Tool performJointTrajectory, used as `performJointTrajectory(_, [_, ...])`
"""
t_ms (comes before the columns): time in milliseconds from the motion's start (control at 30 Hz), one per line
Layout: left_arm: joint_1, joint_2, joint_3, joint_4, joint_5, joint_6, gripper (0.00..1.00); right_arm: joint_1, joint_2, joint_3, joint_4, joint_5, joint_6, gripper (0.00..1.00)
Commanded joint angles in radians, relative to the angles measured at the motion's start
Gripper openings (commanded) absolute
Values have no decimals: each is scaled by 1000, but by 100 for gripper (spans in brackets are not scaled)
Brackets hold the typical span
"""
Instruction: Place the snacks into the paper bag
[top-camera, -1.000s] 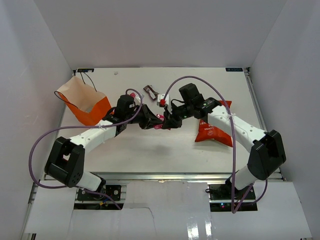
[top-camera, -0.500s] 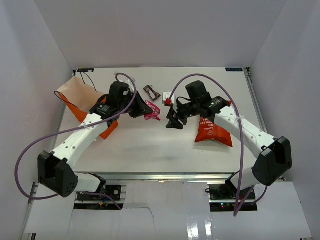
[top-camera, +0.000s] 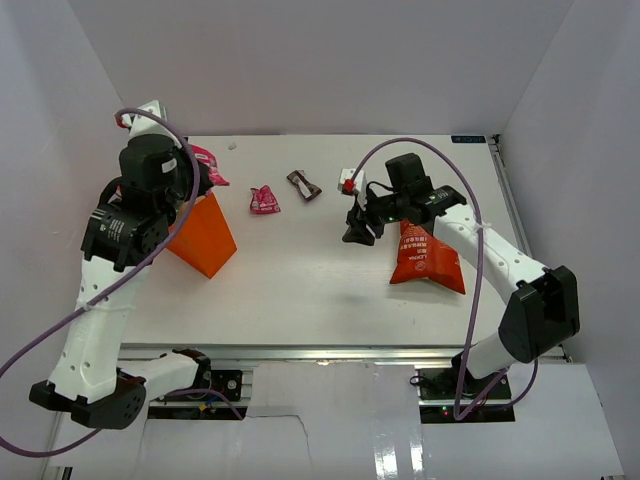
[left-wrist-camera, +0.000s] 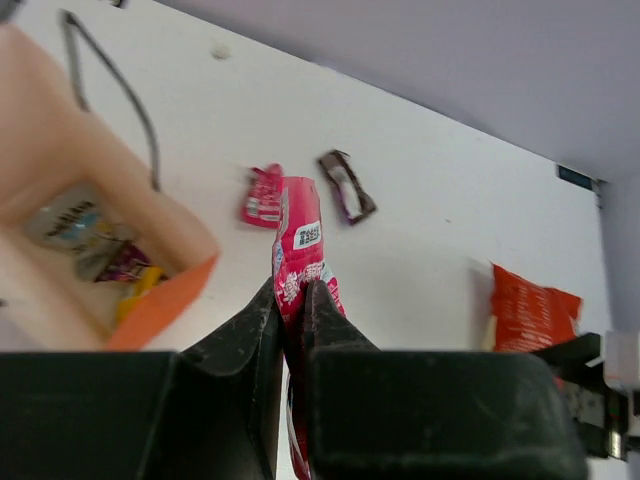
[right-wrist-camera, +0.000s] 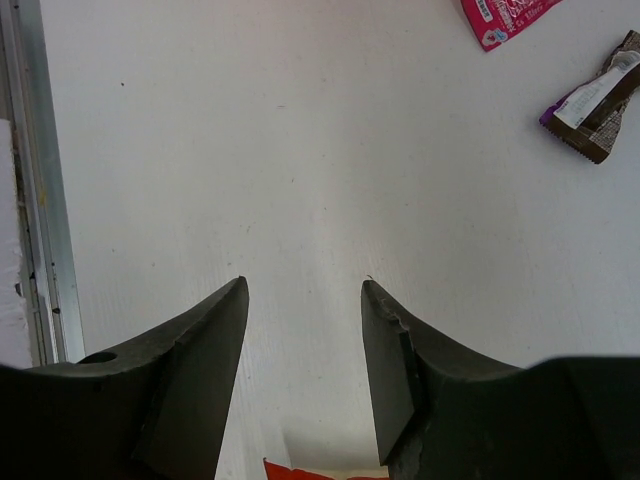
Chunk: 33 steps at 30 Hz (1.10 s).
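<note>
My left gripper (top-camera: 200, 168) is shut on a pink wrapped sweet (top-camera: 207, 163) and holds it high above the far edge of the orange paper bag (top-camera: 207, 238). In the left wrist view the sweet (left-wrist-camera: 300, 245) hangs between the jaws (left-wrist-camera: 293, 300). The bag (left-wrist-camera: 165, 300) lies open below left, with a yellow candy pack (left-wrist-camera: 142, 284) and a silvery sweet (left-wrist-camera: 70, 222) inside. A second pink sweet (top-camera: 264, 200) and a dark brown sweet (top-camera: 300, 184) lie on the table. My right gripper (top-camera: 356, 230) is open and empty, just left of the red-orange crisp bag (top-camera: 425, 258).
White walls close in the table on three sides. A metal rail (top-camera: 503, 190) runs along the right edge. Purple cables loop from both arms. In the right wrist view the pink sweet (right-wrist-camera: 505, 15) and brown sweet (right-wrist-camera: 598, 98) lie far ahead of my open gripper (right-wrist-camera: 303, 290).
My left arm has lifted and swung left from the table's centre to above the paper bag, carrying the pink sweet. My right gripper has drawn back to the right, open.
</note>
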Motion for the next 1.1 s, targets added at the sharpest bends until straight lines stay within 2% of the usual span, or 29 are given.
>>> performJointTrajectory(0, [13, -7, 90, -109, -223, 86, 0, -7, 17, 6, 43, -1, 16, 55])
performJointTrajectory(167, [14, -22, 121, -146, -400, 134, 0, -16, 36, 6, 53, 7, 19, 55])
performJointTrajectory(300, [30, -19, 46, -142, -465, 166, 0, -21, 51, 8, 61, 12, 28, 55])
performJointTrajectory(533, [190, 22, -45, 1, -334, 231, 0, -25, 68, 12, 64, 19, 40, 55])
performJointTrajectory(867, [272, 97, -167, 128, -222, 238, 0, -28, 112, 35, 70, 55, 70, 55])
performJointTrajectory(967, [284, 105, -183, 127, -207, 215, 17, -27, 161, 90, 64, 108, 111, 55])
performJointTrajectory(1000, [286, 104, -183, 122, -202, 208, 31, -27, 175, 109, 64, 122, 126, 55])
performJointTrajectory(1067, [289, 91, -180, 116, -189, 198, 44, -24, 226, 167, 63, 148, 168, 55])
